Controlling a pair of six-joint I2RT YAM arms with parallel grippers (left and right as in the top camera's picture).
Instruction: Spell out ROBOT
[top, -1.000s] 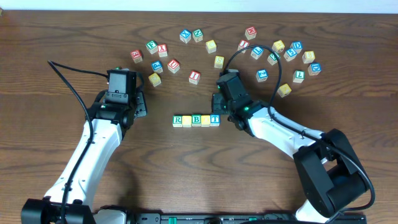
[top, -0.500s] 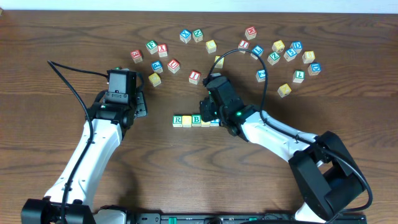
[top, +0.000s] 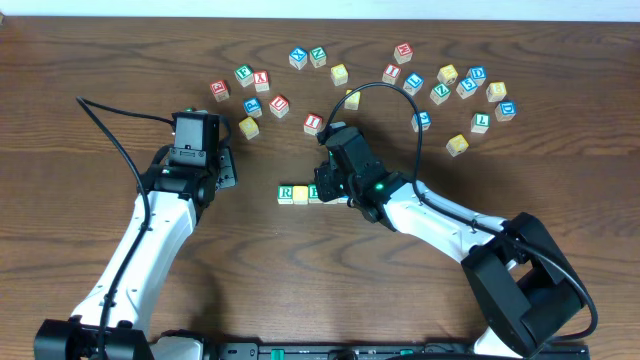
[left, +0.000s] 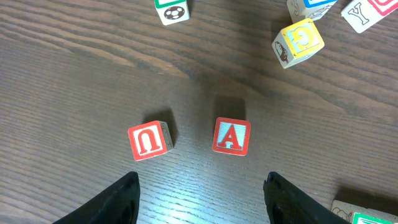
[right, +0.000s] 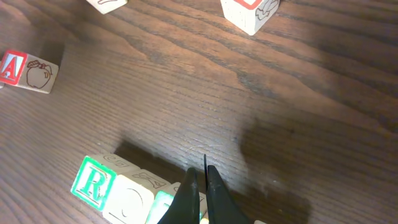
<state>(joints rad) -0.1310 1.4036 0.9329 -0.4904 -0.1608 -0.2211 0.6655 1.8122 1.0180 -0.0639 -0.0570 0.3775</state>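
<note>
A row of cubes lies mid-table. The green R (top: 286, 192) and a yellow O (top: 301, 194) show plainly, and only a sliver of the green B (top: 315, 190) shows. My right gripper (top: 330, 184) hangs over the row and hides the cubes right of that, the T among them. In the right wrist view the R (right: 93, 179), the O (right: 129, 200) and the B (right: 164, 209) line up, and the right gripper (right: 201, 172) is shut with nothing in it, just above the B's right side. My left gripper (left: 199, 182) is open over bare wood, left of the row.
Loose letter cubes arc across the far side of the table, among them a red I (top: 313, 122) and a yellow one (top: 248, 127). Ahead of the left gripper lie a red U (left: 149, 140) and a red A (left: 231, 136). A black cable (top: 400, 88) loops above the right arm.
My right gripper, still shut, has swept left from beside the T to above the B, now covering the right part of the row. The left arm has not moved.
</note>
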